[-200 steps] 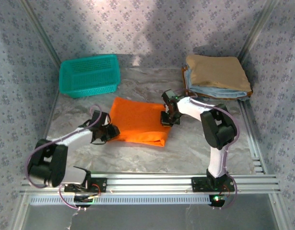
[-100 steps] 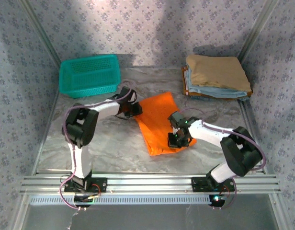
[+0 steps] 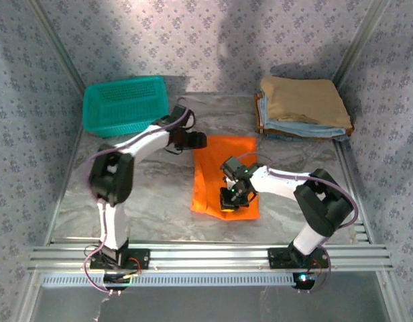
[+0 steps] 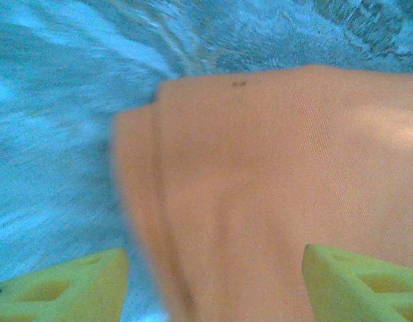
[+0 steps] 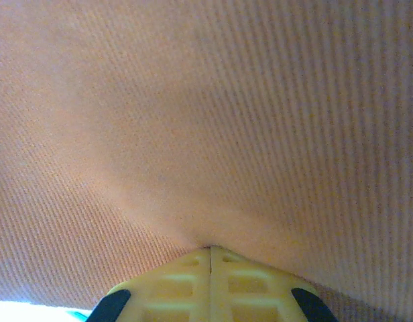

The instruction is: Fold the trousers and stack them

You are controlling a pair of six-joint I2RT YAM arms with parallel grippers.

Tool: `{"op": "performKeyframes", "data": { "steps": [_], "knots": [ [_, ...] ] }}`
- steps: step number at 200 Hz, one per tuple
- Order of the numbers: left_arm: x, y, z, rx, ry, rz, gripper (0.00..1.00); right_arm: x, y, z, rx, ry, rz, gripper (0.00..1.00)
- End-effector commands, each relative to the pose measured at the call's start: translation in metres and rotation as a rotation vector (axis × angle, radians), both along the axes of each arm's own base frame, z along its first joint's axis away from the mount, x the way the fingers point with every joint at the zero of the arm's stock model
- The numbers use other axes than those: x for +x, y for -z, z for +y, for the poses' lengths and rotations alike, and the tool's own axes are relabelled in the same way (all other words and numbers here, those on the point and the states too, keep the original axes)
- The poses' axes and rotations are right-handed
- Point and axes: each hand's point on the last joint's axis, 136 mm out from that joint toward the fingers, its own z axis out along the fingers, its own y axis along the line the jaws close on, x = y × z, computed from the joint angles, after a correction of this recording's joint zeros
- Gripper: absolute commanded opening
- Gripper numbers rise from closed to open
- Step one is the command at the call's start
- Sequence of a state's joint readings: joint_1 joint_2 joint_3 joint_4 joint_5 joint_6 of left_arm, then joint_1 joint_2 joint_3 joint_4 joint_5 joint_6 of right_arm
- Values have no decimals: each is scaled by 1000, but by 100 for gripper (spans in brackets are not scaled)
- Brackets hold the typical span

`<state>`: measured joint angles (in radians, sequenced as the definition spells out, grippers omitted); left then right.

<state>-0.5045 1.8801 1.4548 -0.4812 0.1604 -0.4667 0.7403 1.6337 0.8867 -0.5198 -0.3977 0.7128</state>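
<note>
Orange trousers (image 3: 210, 176) partly beneath right claw (image 3: 230, 200)

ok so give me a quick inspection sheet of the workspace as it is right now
surface: marble-look table, nothing spilled
job's things: orange trousers folded flat mid-table, not yet stacked
clutter: teal basket far left; stack of tan and blue folded garments far right
grippers: left fingers open over the trousers' far left corner; right fingers shut, cloth puckered at their tips, apparently pinched
cables: purple cables along both arms, none seen on the cloth
surroundings: patterned fabric walls, aluminium rail at near edge
</note>
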Motion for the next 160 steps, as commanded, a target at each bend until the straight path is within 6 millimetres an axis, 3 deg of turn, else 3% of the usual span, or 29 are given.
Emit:
{"op": "performKeyframes", "data": {
  "steps": [1,17,28,49,56,75,92,111,129,160],
  "knots": [
    [-59,-54,51,129,-46,-85,68,15,-13,15,47,32,-26,0],
    [-109,-59,73,212,-79,-125,61,25,-20,9,31,53,-62,0],
    [-144,-56,73,224,-69,-133,57,32,-24,1,9,72,-89,0],
    [-201,-38,47,166,-1,-144,42,44,-28,-18,-58,104,-142,0],
    [-211,-36,31,122,18,-168,40,45,-28,-23,-87,110,-159,0],
    [-238,-29,-7,81,108,-204,40,39,-27,-34,-145,113,-175,0],
    [-253,-19,-38,90,176,-211,43,31,-25,-37,-149,123,-181,1],
    [-254,3,-59,126,183,-200,43,25,-20,-45,-173,131,-191,3],
    [-247,22,-58,186,133,-200,41,22,-17,-50,-183,137,-194,3],
    [-236,40,-35,318,19,-213,40,18,-14,-46,-172,128,-204,5]
  ]
}}
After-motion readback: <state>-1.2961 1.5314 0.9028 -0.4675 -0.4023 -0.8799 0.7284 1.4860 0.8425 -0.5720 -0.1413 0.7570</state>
